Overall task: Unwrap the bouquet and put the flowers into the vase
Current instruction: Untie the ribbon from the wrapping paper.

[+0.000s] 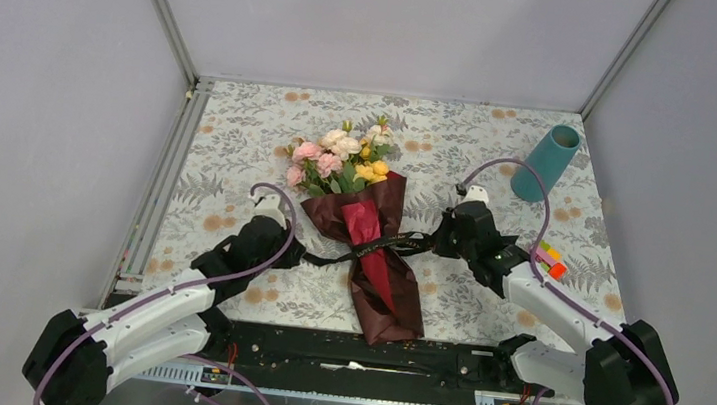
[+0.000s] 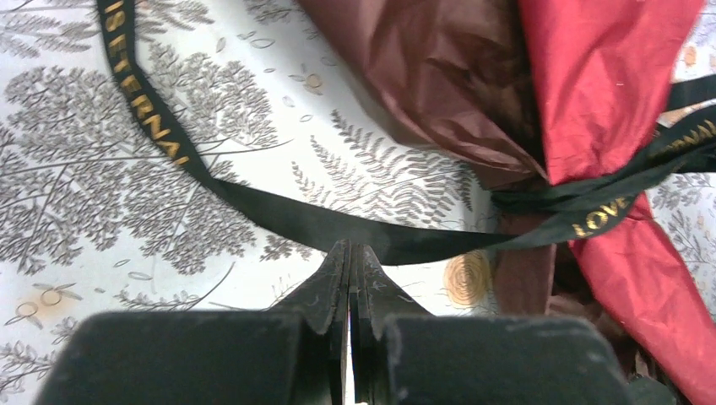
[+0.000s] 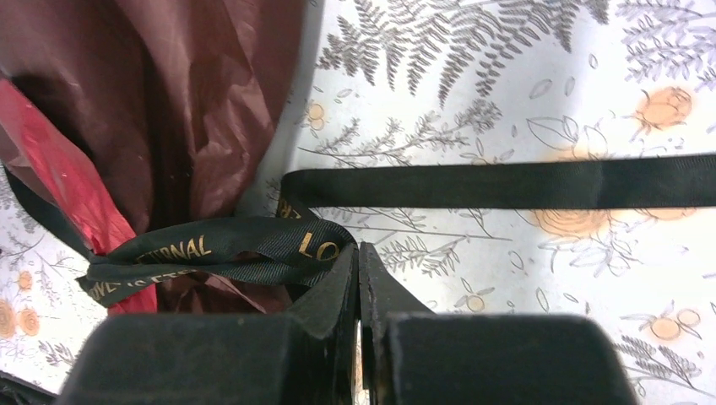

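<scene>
Left fingers (image 2: 325,287) and right fingers (image 3: 333,291) each pinch the ribbon (image 2: 279,215); flowers (image 1: 339,155) lie in paper (image 1: 390,296), vase (image 1: 546,162) apart.

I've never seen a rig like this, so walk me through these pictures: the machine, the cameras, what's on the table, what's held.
Two robot arms are bolted at the table's near edge. The wide picture looks down from above and behind them: left arm on the left, right arm on the right. The other two come from a camera on each wrist, looking past its own jaws. On the flowered tablecloth lies a bouquet in maroon paper, its flowers pointing away from the arms. A teal vase stands far right, a small coloured block toy nearer. Both pairs of jaws are shut, each seemingly pinching the black ribbon tied round the bouquet.
</scene>
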Action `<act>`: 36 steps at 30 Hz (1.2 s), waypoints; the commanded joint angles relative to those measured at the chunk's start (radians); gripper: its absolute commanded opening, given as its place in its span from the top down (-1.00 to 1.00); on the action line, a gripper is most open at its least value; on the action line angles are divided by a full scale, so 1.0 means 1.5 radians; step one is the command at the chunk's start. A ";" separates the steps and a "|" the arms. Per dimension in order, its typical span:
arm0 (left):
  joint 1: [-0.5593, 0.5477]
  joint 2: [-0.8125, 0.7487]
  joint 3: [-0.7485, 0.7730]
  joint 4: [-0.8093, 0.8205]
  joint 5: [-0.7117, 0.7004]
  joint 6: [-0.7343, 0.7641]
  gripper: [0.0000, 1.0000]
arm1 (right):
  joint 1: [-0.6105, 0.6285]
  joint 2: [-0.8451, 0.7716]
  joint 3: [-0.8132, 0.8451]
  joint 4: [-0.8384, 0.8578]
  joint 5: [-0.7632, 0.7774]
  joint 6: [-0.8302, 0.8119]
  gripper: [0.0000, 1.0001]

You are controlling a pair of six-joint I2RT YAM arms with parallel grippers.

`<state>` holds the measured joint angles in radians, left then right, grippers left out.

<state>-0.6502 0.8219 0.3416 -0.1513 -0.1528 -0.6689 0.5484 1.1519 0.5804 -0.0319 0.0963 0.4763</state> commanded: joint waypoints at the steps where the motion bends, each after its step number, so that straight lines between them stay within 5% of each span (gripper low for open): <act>1: 0.031 -0.019 -0.020 -0.001 0.017 -0.025 1.00 | -0.008 -0.041 -0.027 -0.018 0.045 0.022 1.00; 7: 0.053 -0.029 -0.040 -0.001 0.021 -0.041 1.00 | -0.012 -0.059 -0.055 -0.018 0.047 0.033 1.00; 11: 0.053 -0.032 -0.040 0.071 0.096 0.009 1.00 | -0.012 -0.066 -0.060 0.012 -0.039 -0.005 1.00; 15: 0.046 -0.009 -0.011 0.150 0.190 0.063 0.54 | -0.012 -0.075 -0.064 0.077 -0.167 -0.033 1.00; 21: -0.064 0.106 0.103 0.211 0.186 0.170 -0.05 | -0.012 -0.079 -0.071 0.086 -0.187 -0.025 1.00; 26: -0.134 0.254 0.215 0.231 0.170 0.266 -0.29 | -0.013 -0.069 -0.073 0.098 -0.215 -0.013 1.00; 36: -0.185 0.412 0.348 0.196 0.115 0.343 -0.41 | -0.012 -0.084 -0.055 0.072 -0.211 -0.030 1.00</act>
<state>-0.9142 1.4128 0.8051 0.1242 0.0608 -0.2230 0.5339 1.0458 0.4751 0.0654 -0.2043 0.4526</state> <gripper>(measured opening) 0.699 0.017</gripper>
